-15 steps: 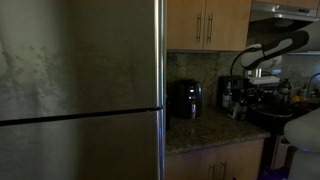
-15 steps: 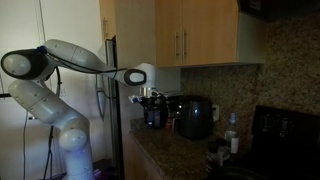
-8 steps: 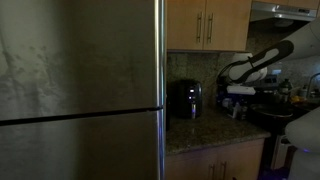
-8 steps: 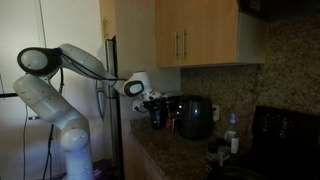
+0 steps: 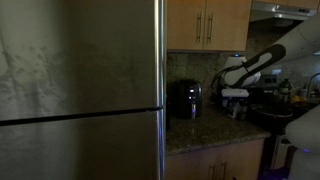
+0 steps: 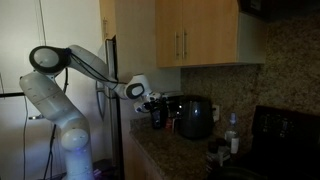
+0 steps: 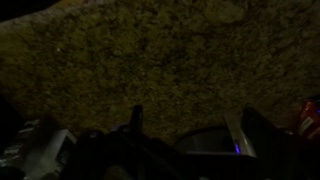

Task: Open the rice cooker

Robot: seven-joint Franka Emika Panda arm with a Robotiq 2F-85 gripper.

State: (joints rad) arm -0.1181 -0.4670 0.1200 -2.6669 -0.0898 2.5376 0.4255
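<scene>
the rice cooker [image 5: 185,98] stands on the granite counter [image 5: 205,132], against the backsplash and just beside the steel fridge [image 5: 80,90]. wooden cabinets [image 5: 205,25] hang above it. in both exterior views its lid is shut; the second location reference is [image 6: 195,117].

the arm [image 6: 85,65] reaches out over the counter from its base. the gripper [image 6: 153,100] hangs at about the height of the cooker's top, in front of a cluster of dark bottles [image 6: 156,120]. in an exterior view the gripper [image 5: 235,93] sits to one side of the cooker, clearly apart from it, with a gap of backsplash between them. it does not touch the cooker in either exterior view.

jaw opening: fully open. both exterior views are too small and too dark to separate the fingers. the wrist view is dim and blurred. it shows mostly speckled granite [image 7: 160,60], with two dark finger-like shapes along the lower edge, set wide apart. whether the gripper holds or touches anything cannot be told from these views.
</scene>
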